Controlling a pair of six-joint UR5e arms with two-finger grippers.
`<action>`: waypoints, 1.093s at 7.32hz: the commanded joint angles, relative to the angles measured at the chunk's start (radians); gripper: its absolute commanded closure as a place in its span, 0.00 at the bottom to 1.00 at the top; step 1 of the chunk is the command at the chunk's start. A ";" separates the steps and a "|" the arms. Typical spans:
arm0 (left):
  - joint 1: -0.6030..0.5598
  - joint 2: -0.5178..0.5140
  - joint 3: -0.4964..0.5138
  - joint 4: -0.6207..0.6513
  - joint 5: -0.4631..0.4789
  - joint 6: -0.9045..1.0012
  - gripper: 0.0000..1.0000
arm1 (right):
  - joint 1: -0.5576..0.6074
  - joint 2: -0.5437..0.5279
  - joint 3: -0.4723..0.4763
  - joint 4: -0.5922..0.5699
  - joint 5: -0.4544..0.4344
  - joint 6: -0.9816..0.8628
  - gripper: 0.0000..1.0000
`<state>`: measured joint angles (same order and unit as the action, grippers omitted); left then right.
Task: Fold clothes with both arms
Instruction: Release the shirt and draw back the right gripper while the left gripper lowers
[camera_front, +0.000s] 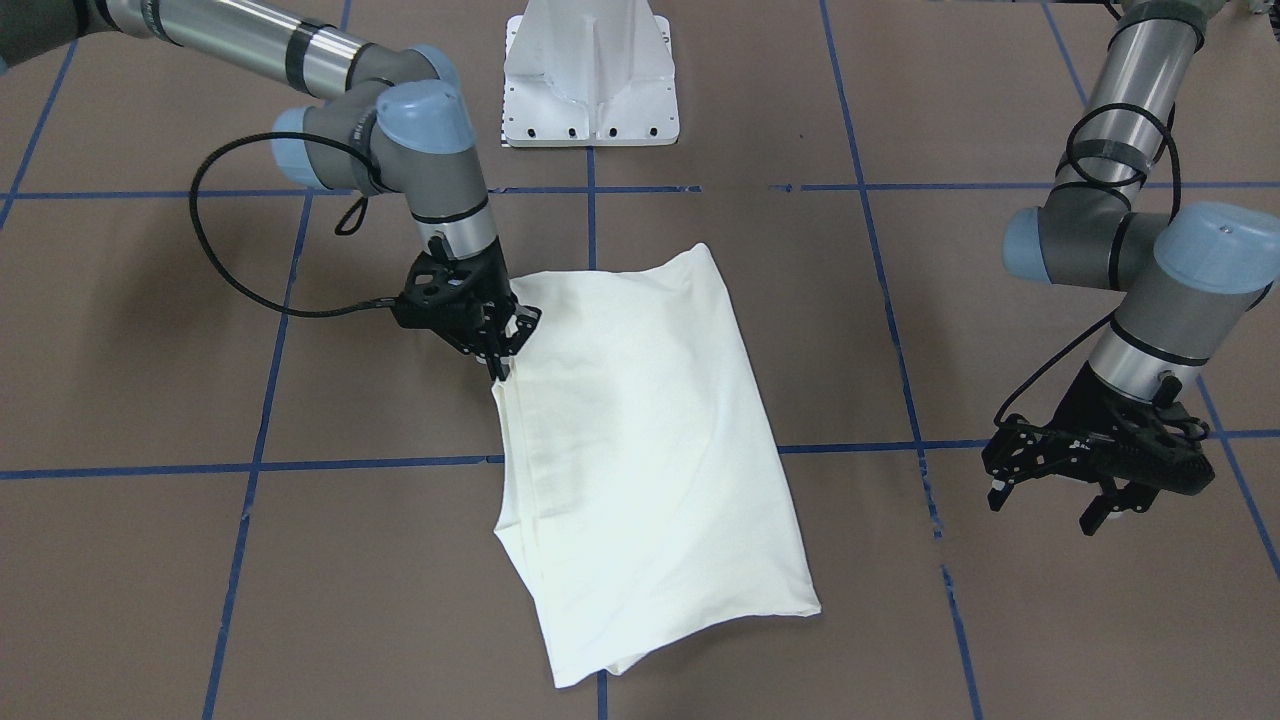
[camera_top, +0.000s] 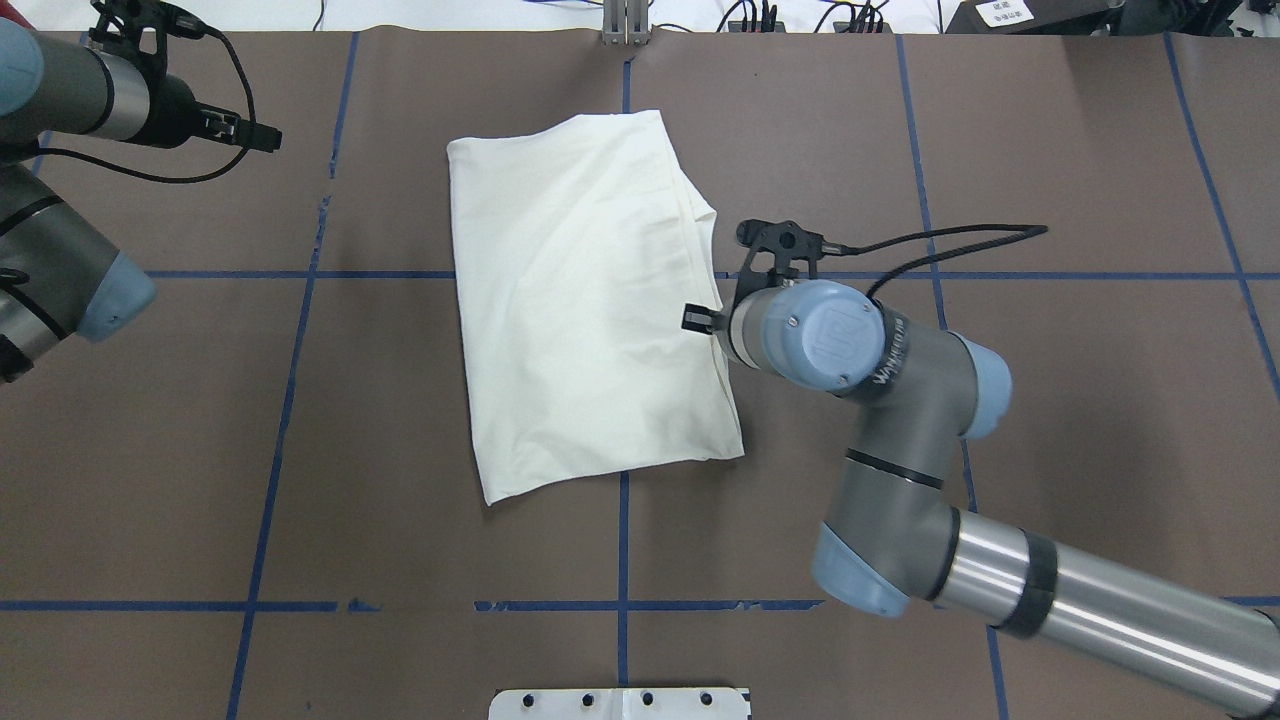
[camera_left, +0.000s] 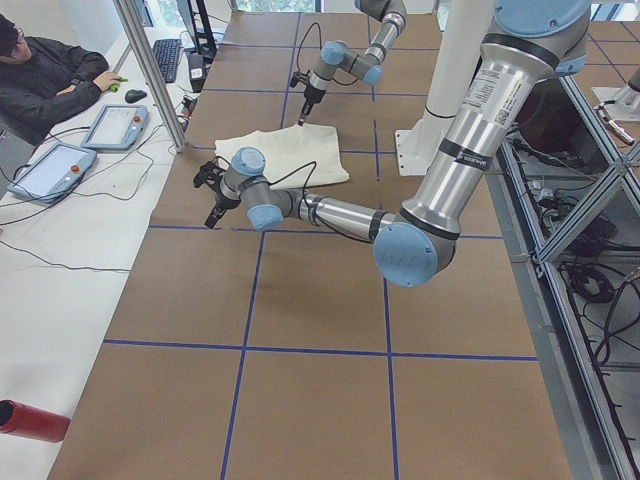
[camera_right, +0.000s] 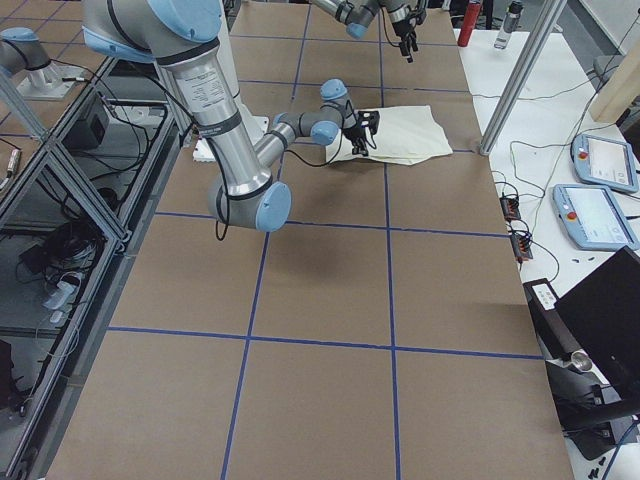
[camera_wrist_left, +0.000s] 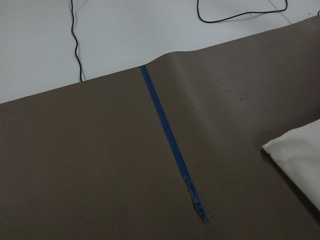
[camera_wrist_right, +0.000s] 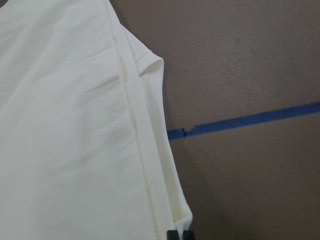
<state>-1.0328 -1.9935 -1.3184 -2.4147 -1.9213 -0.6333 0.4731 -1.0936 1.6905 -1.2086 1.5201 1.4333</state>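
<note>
Lying folded, T-shirt (camera_front: 640, 430) — edge in right fingers (camera_front: 498, 362), left fingers (camera_front: 1100, 512) well away

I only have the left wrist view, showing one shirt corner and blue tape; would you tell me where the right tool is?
Observer: The right tool is at the shirt's long edge on the robot's right side, closed at the hem.
Operator: Is my left tool open?
Observer: Yes, the left tool is open, over bare table, apart from the shirt.
Operator: Which face is up?
Observer: The plain cream side; no print shows.
</note>
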 joint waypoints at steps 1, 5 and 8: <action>0.007 0.007 -0.013 0.000 -0.001 -0.002 0.00 | -0.078 -0.188 0.179 0.000 -0.062 0.013 1.00; 0.035 0.015 -0.076 0.005 -0.004 -0.133 0.00 | -0.113 -0.250 0.248 0.012 -0.077 -0.002 0.00; 0.231 0.149 -0.357 0.012 0.015 -0.488 0.00 | -0.071 -0.276 0.343 0.042 0.023 0.004 0.00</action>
<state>-0.8886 -1.8967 -1.5620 -2.4039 -1.9160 -0.9695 0.3915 -1.3539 1.9979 -1.1878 1.5182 1.4332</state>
